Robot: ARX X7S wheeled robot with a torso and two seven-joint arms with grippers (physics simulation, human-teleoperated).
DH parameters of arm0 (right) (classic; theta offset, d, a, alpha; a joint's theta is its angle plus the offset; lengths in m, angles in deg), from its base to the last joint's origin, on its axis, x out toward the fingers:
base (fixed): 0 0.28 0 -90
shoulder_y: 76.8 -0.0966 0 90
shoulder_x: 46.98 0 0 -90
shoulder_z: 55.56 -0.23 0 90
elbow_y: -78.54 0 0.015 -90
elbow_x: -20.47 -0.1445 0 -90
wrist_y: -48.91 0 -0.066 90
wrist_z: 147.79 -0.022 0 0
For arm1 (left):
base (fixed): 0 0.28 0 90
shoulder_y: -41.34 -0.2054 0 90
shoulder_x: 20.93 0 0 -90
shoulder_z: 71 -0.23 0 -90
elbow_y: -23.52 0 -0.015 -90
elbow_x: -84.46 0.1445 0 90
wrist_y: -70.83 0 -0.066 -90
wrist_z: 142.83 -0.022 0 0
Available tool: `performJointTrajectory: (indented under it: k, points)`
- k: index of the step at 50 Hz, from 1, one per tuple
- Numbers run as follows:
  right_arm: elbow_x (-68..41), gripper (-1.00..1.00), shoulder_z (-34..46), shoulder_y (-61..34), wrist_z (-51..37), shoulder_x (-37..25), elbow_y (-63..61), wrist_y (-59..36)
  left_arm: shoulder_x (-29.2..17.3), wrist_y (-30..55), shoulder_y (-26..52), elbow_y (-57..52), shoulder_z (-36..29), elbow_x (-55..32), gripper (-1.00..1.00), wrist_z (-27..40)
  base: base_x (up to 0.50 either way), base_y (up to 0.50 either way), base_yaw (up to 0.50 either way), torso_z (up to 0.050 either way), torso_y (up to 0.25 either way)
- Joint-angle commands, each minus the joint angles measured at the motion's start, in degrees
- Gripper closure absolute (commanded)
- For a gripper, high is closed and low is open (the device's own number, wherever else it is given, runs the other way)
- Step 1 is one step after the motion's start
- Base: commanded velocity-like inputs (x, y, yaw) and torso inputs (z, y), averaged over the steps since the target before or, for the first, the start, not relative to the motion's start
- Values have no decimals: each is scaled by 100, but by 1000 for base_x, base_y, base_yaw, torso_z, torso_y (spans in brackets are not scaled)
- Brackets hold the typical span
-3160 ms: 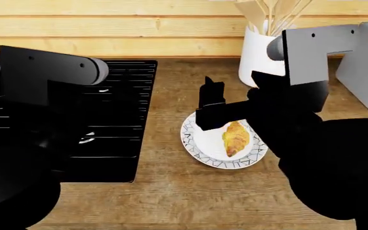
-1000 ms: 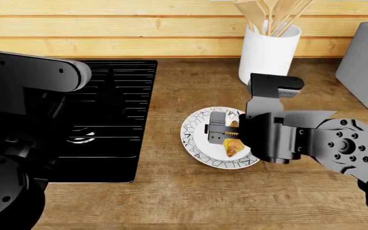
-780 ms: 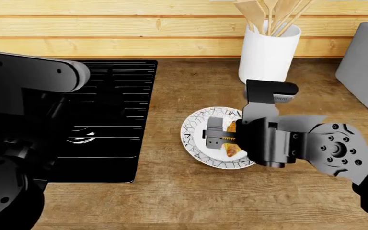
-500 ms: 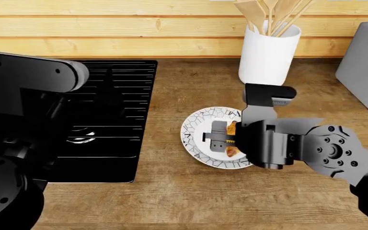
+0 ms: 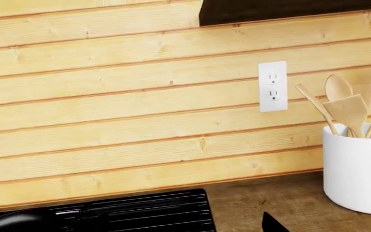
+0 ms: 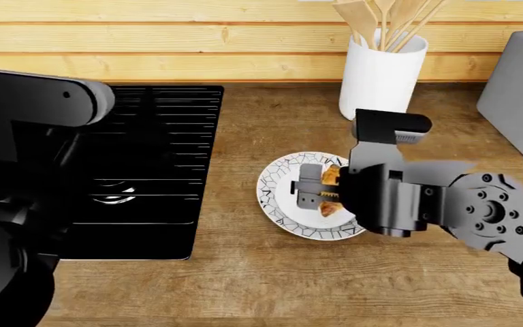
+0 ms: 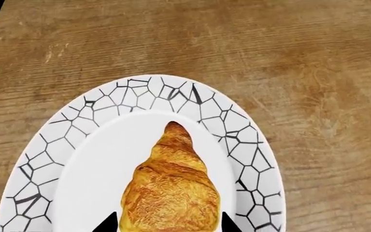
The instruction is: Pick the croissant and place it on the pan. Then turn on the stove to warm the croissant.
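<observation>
Right claw (image 6: 321, 193): fingers are sitting narrowly on either side of the croissant (image 7: 170, 187), apparently gripping it.
Croissant: lying on the white plate (image 7: 250, 159), not lifted.
Left claw: showing at the left.
Stove (image 6: 166, 170): untouched, pan partly visible.
Progress: step 1 of 2 is only beginning.

Stove (image 6: 166, 170) occupies the left of the wooden counter (image 6: 271, 279), against the plank wall (image 6: 198, 41). Plate (image 6: 275, 197) sits on the counter just right of the stove's near corner. Croissant (image 7: 170, 188) lies on the plate. Right gripper (image 6: 321, 192) is over the plate, one fingertip on each flank of the croissant. Utensil crock (image 6: 381, 71) stands behind the plate at the wall. Wall outlet (image 5: 272, 86) is mounted left of the crock. An appliance (image 6: 520, 95) stands at far right.
</observation>
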Motion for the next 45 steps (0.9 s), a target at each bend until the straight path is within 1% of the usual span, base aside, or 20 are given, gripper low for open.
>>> performJointTrajectory:
  k: [1,5,7,10,13,21,22,23,25,28,30,32,35,38,40,45]
  points:
    - [-171,100,-265,-463,-320,-182,-502,-110,-80,-33,133,-24,32,-267,-100,227,0,0,0,0,0]
    - [-130,100,-305,-661,-368,-232,-694,-222,-123,-36,225,-14,40,-443,-100,375,0,0,0,0,0]
    - [54,100,-332,-804,-327,-299,-881,-317,-150,-27,300,-7,23,-595,-100,502,0,0,0,0,0]
    - [52,100,-427,-970,-259,-437,-1264,-459,-230,-31,460,0,5,-910,-100,759,0,0,0,0,0]
    - [-147,100,-499,-993,-373,-552,-1464,-417,-290,-50,589,11,-35,-1153,-100,963,0,0,0,0,0]
    - [-614,100,-634,-1302,-504,-839,-1752,-607,-548,-217,1206,139,-364,-2146,-100,1845,0,0,0,0,0]
    - [-494,100,-824,-1265,-292,-915,-1875,-434,-666,-277,1403,183,-457,-2419,-100,2060,0,0,0,0,0]
    - [-631,100,-725,-1381,-466,-923,-1811,-595,-732,-322,1511,207,-507,-2572,-100,2178,0,0,0,0,0]
    - [-576,100,-834,-1411,-330,-972,-1882,-556,-916,-421,1776,272,-646,-2943,-100,2444,0,0,0,0,0]
    - [-707,100,-918,-1609,-347,-1052,-1902,-642,-1332,-680,2440,396,-1037,-3741,-100,3041,0,0,0,0,0]
    - [-771,100,-938,-1669,-300,-1062,-1917,-704,-1483,-806,2673,428,-1192,-3961,-100,3198,0,0,0,0,0]
    - [-783,100,-968,-1756,-266,-1091,-1915,-771,-1715,-954,2810,426,-1316,-4114,-100,3245,0,0,0,0,0]
    - [-762,100,-1007,-1811,-191,-1135,-1915,-823,-1996,-1066,2759,386,-1340,-4171,-100,3198,0,0,0,0,0]
    - [-726,100,-1065,-1829,-86,-1189,-1934,-834,-2291,-1121,2595,303,-1107,-4186,-100,3075,0,0,0,0,0]
    - [-675,100,-1158,-1796,-13,-1224,-1976,-713,-2392,-1172,2597,270,-1055,-4221,-100,3057,0,0,0,0,0]
    - [-634,100,-1142,-1869,94,-1208,-2064,-892,-2624,-1187,2508,218,-918,-4183,-100,2953,0,0,0,0,0]
